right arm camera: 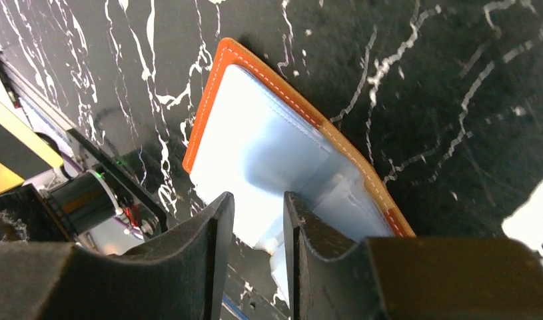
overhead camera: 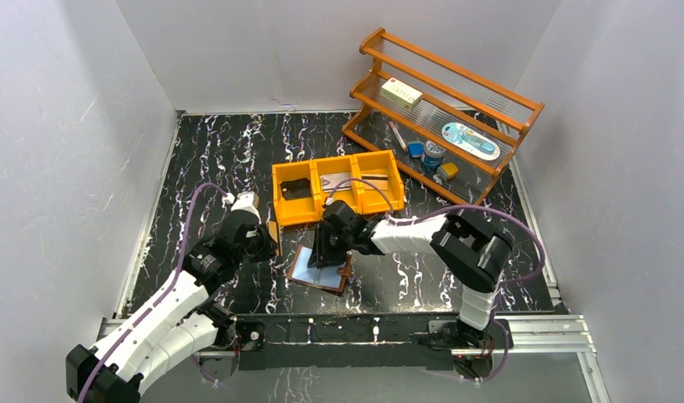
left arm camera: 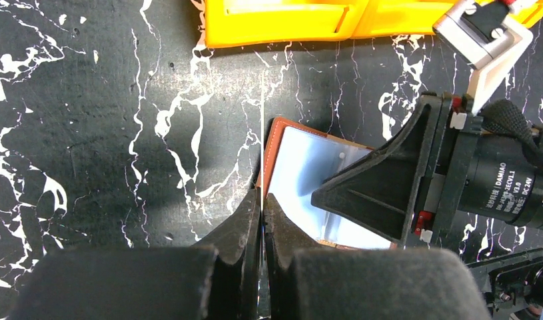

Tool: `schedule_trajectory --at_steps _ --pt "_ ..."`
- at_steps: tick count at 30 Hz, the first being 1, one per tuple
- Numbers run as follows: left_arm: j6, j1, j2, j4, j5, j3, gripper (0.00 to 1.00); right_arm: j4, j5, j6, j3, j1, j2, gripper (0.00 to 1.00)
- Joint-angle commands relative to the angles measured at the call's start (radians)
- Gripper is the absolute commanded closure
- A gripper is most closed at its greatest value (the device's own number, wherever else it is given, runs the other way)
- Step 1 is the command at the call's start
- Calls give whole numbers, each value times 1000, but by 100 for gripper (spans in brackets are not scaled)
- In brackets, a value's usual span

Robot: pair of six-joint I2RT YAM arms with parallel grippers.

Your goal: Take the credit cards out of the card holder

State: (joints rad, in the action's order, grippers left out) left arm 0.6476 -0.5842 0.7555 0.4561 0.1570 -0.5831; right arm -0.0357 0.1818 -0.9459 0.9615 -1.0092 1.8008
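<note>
your card holder [overhead camera: 307, 274] is lying open on the black marble table [overhead camera: 212, 159], pale blue sleeves up, just in front of the orange bin [overhead camera: 276, 201]. right gripper [overhead camera: 328, 250] is down on it, fingers a narrow gap apart with nothing between them. left gripper [overhead camera: 268, 243], just left of the holder, is pinched on a thin tan card [overhead camera: 274, 232].

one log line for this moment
card holder: open on table | right gripper: open, above sleeves | left gripper: shut, at card holder edge
</note>
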Motion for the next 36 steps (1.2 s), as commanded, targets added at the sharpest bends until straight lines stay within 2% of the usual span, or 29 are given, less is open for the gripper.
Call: schedule_trajectory --at_steps 1,6,10,18,21,26,31,36 --pt "-1 4 -11 16 28 -17 100 155 -57 73 102 -10 90 57" --pt "-15 4 -21 37 41 -25 100 320 -235 159 148 -26 119 59" --pt "-14 3 -44 46 51 -21 100 403 -356 290 150 -26 85 61" --pt "-11 4 -57 49 51 -17 100 389 -352 530 71 -22 -41 62" --pt "-8 4 -51 45 46 -15 100 371 -286 532 114 -21 -53 61" --pt "-12 4 -53 47 45 -18 100 323 -198 448 200 -22 -82 61" --pt "-12 4 -53 47 49 -17 100 273 -198 370 214 -23 -66 62" --pt "-13 4 -46 47 47 -17 100 303 -193 326 211 -23 50 61"
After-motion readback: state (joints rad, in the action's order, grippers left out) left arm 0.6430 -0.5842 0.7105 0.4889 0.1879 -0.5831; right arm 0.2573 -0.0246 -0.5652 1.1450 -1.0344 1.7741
